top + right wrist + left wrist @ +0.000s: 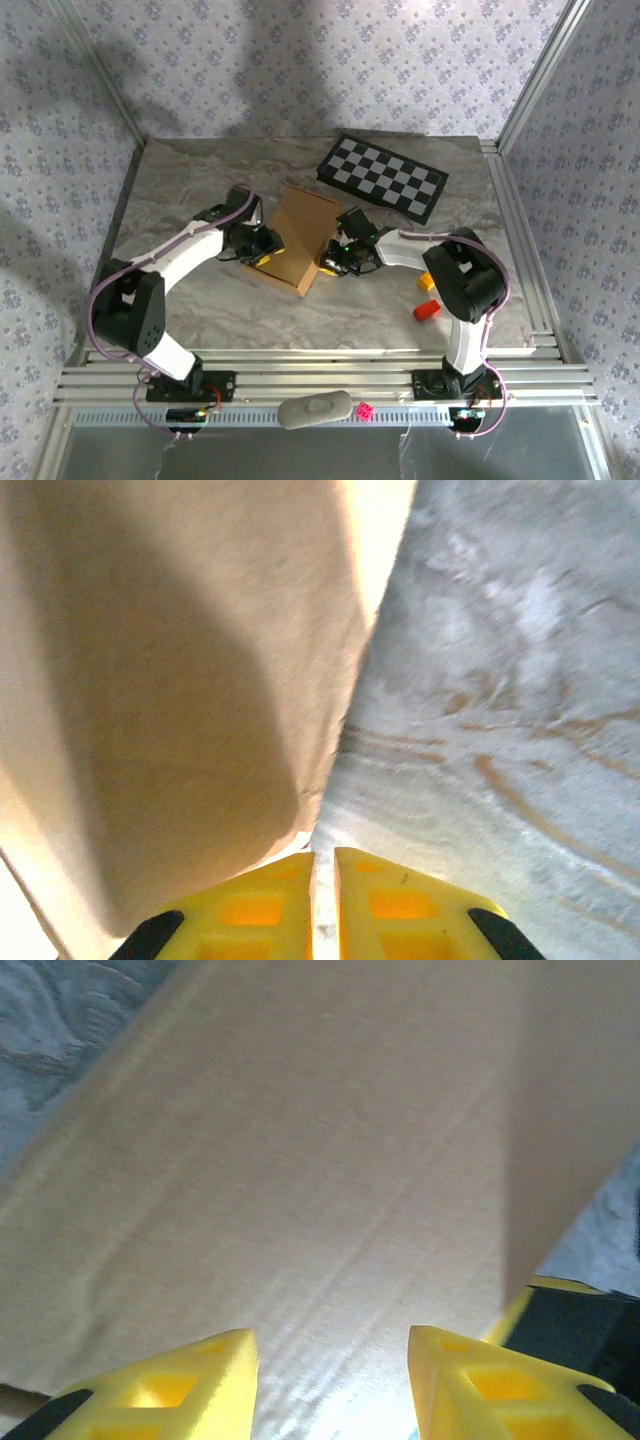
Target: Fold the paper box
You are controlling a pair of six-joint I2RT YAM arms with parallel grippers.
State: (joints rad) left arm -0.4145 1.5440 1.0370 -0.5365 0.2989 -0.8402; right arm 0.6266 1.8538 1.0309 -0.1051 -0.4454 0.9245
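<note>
Brown cardboard is sitting at the middle of the grey marbled table (190,205) in the top external view: the plain die-cut paper box (300,238), with one panel seeming to rise off the surface. The left gripper (262,250) is meeting it at nine o'clock and the right gripper (335,262) at four o'clock. A black-and-white checkered board (383,178) is lying at one o'clock. A small red block (427,310) and a small yellow one (427,282) are resting further out at four o'clock.

In the left wrist view, the left gripper (332,1370) is standing wide, its yellow fingers (200,1380) spread over the cardboard (280,1160). A crease is running faintly across, blurred.

In the right wrist view, the right gripper (322,890) is showing only a thin slit between its pads. The box's raised edge (170,680) is dropping toward them beside bare table (520,730). Whether that edge is being pinched is hard to make out.

A side panel is probably being lifted. Next, the left arm likely needs to press along the crease while the right tips the panel upright.
</note>
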